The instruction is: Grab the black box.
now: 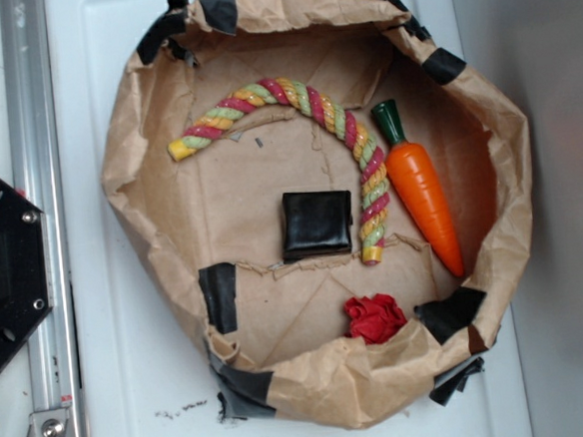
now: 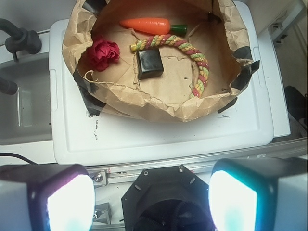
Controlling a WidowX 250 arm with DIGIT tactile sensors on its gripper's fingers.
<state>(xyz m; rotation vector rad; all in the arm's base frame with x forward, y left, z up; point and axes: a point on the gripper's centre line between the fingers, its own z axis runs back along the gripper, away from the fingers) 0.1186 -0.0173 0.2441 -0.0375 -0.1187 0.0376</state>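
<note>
White tray (image 1: 132,370): paper nest (image 1: 143,169), black box (image 1: 317,224); no legible writing.

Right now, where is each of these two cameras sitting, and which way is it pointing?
Exterior: overhead, looking straight down into the brown paper nest holding the black box, rope, carrot and red cloth; no arm shows.
Wrist: on the arm, held back from the nest, looking forward and down; the gripper shows its two fingers wide apart, empty.
Shared: both see the same nest and all four things.
</note>
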